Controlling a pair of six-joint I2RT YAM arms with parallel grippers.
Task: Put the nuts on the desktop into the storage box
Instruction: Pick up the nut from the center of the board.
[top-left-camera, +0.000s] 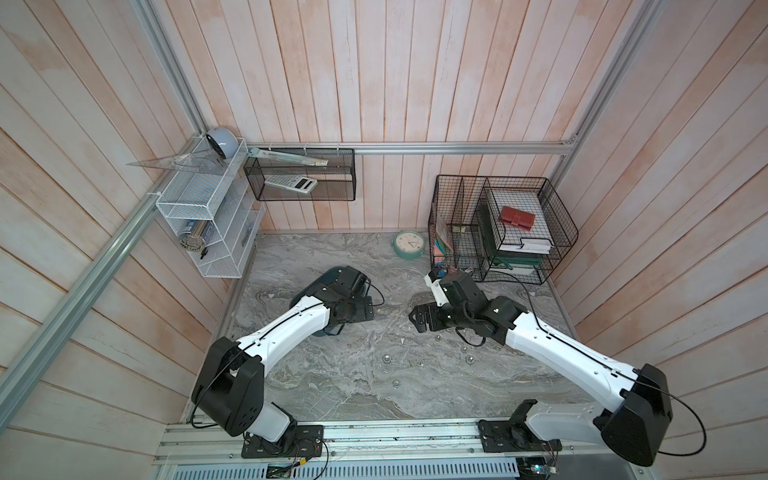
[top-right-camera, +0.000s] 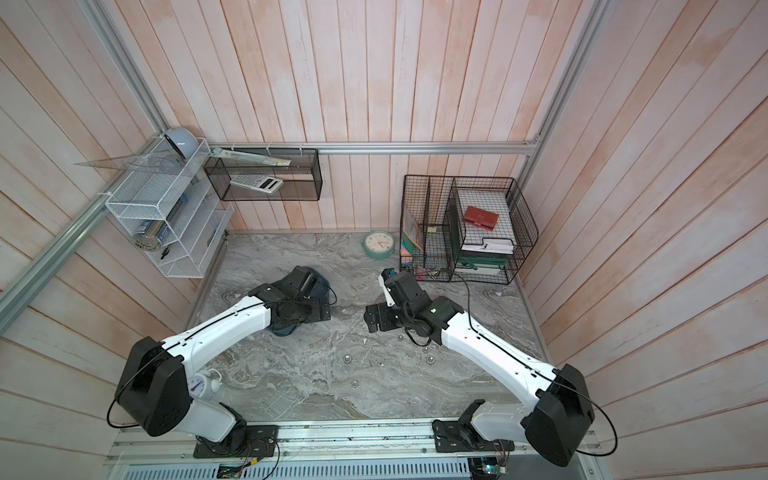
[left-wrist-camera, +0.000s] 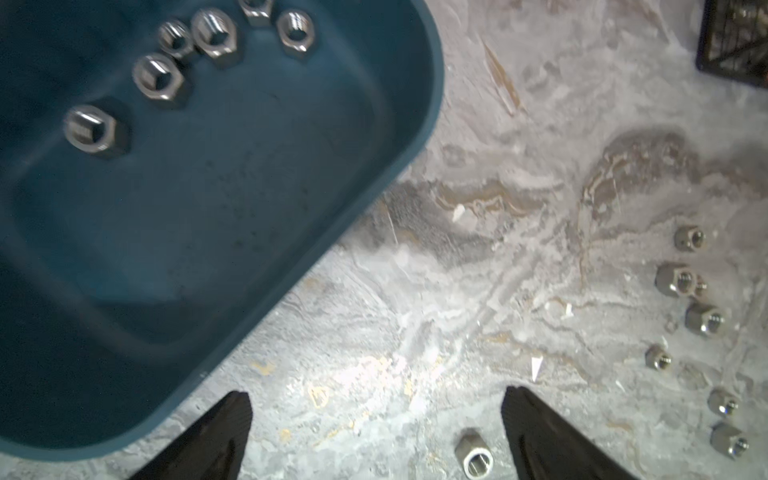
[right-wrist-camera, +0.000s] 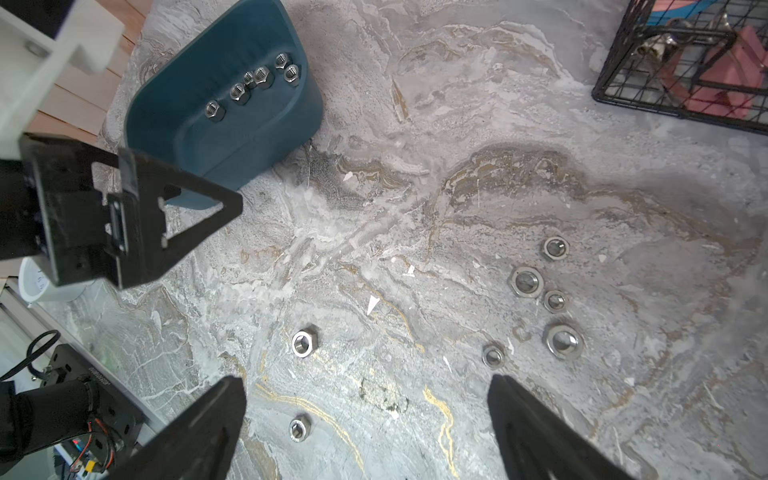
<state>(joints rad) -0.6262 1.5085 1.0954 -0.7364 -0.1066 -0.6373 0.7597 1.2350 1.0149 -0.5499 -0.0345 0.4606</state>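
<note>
six nuts (left-wrist-camera: 158, 79) lie in the box (left-wrist-camera: 419, 104), strung in a loose line near one long wall. seven more nuts (right-wrist-camera: 525, 282) sit on the desktop (right-wrist-camera: 415, 166) in the right wrist view: five clustered, two apart from them on the box side. box rests flat on the desktop, mostly hidden under the left arm in both top views.

left gripper (left-wrist-camera: 376, 415) hovers over bare marble just beside the box rim, jaws spread wide, nothing gripped. one nut lies on the desktop below, between the fingers (left-wrist-camera: 540, 440) in the left wrist view, touching neither.

right gripper (right-wrist-camera: 365, 390) hangs above the desktop near the loose nuts, jaws likewise wide apart, holding nothing.

grippers face each other across the middle of the desktop, apart.

black wire basket (right-wrist-camera: 681, 83) stands at a far corner, well apart from the nuts. green clock (top-left-camera: 409, 245) sits by the back wall.
</note>
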